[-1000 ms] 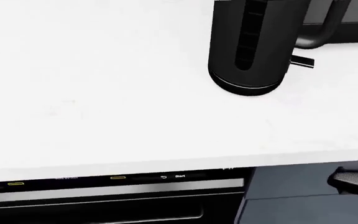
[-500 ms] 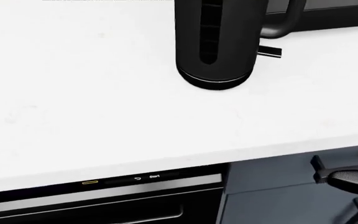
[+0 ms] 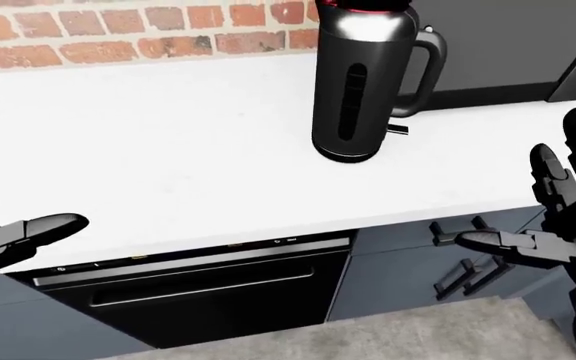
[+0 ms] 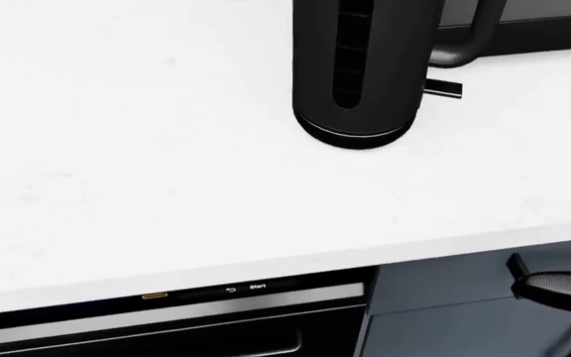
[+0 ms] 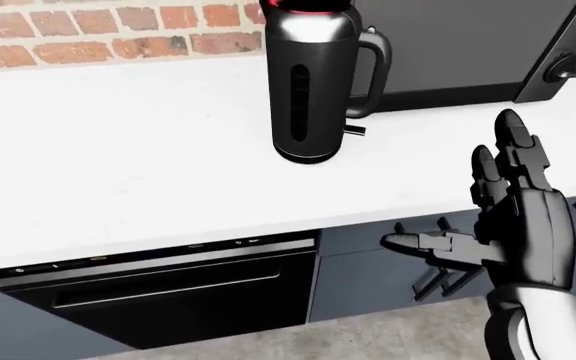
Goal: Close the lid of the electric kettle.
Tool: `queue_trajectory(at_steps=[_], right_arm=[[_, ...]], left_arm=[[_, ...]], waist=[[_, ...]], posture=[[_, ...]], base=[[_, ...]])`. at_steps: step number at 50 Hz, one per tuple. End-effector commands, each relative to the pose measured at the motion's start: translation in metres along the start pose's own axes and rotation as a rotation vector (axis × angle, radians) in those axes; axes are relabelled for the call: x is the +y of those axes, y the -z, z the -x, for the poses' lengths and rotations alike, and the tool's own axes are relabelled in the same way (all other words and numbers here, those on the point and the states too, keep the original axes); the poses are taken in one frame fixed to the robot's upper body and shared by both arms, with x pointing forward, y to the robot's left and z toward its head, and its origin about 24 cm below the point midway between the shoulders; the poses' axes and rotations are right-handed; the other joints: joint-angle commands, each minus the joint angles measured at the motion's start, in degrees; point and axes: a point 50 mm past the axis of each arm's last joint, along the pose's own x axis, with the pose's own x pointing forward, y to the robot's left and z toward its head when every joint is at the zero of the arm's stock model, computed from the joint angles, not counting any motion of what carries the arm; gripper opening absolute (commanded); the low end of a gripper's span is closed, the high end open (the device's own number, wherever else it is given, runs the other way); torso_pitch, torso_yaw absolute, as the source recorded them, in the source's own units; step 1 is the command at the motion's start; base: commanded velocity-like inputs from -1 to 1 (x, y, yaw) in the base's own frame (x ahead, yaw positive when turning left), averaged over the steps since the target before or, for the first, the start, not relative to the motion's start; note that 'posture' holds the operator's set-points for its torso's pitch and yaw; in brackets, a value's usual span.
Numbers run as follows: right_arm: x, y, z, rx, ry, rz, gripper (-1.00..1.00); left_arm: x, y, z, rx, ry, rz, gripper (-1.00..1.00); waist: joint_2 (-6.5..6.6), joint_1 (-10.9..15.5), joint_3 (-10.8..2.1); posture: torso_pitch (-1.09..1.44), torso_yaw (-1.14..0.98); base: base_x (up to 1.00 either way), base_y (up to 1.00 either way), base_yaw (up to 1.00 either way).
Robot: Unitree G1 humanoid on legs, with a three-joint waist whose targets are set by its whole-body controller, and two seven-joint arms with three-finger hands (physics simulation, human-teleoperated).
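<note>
A tall black electric kettle point(image 3: 360, 82) stands upright on the white counter point(image 3: 168, 150), its handle to the right. Its top is cut off by the upper edge of both eye views, so the lid's position cannot be seen; only a red rim shows there. In the head view just the kettle's lower body point(image 4: 357, 67) appears. My right hand point(image 5: 503, 214) hovers open below and to the right of the kettle, past the counter's edge, fingers spread. My left hand point(image 3: 18, 234) is open at the left edge, far from the kettle.
A dark microwave point(image 5: 468, 45) stands right of the kettle against the brick wall point(image 3: 118, 30). Under the counter sit a black oven point(image 3: 198, 289) and grey-blue cabinet drawers with handles point(image 3: 463, 259).
The head view has shifted: the kettle slid left and up, then slightly back right and down. My right hand's fingertips came further into the lower right corner.
</note>
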Motion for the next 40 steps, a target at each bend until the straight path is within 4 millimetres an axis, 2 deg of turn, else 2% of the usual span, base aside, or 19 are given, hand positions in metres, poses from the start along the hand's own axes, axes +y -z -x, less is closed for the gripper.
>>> queue_trajectory(at_steps=[1,23,24,25,27,35,36,40], right_arm=[[0.0000,-0.0111,0.0019,-0.070,0.004,0.020,0.95],[-0.0004,-0.0103,0.0010,-0.068,0.007,0.015,0.95],[-0.0004,-0.0110,0.0014,-0.068,0.007,0.015,0.95],[-0.0004,-0.0109,0.0015,-0.068,0.007,0.016,0.95],[-0.0004,-0.0106,0.0011,-0.068,0.006,0.014,0.95],[-0.0004,-0.0091,0.0008,-0.065,0.005,0.012,0.95],[-0.0004,-0.0091,0.0007,-0.067,0.005,0.007,0.95],[-0.0002,-0.0080,0.0004,-0.067,0.005,0.013,0.95]], left_arm=[[-0.0017,-0.0109,0.0008,-0.069,0.009,-0.012,1.00],[-0.0013,-0.0109,0.0008,-0.070,0.008,-0.011,1.00],[-0.0013,-0.0098,0.0005,-0.068,0.007,-0.012,1.00],[-0.0015,-0.0101,0.0005,-0.069,0.008,-0.011,1.00],[-0.0020,-0.0090,0.0002,-0.068,0.009,-0.012,1.00],[-0.0022,-0.0085,-0.0001,-0.068,0.009,-0.012,1.00],[-0.0021,-0.0091,0.0000,-0.069,0.009,-0.011,1.00],[-0.0019,-0.0081,-0.0004,-0.069,0.008,-0.011,1.00]], waist=[[0.15,0.0,-0.78],[0.16,0.0,-0.74],[0.17,0.0,-0.78],[0.34,0.1,-1.70],[0.48,0.1,-0.66],[0.51,0.1,-0.23],[0.53,0.1,0.27],[1.15,0.1,0.43]], posture=[[0.00,0.00],[0.00,0.00],[0.00,0.00],[0.00,0.00],[0.00,0.00],[0.00,0.00],[0.00,0.00],[0.00,0.00]], base=[[0.00,0.00,0.00],[0.00,0.00,0.00],[0.03,0.00,0.00],[0.05,0.00,0.00],[0.07,0.00,0.00],[0.11,0.00,0.00],[0.18,0.00,0.00],[0.19,0.00,0.00]])
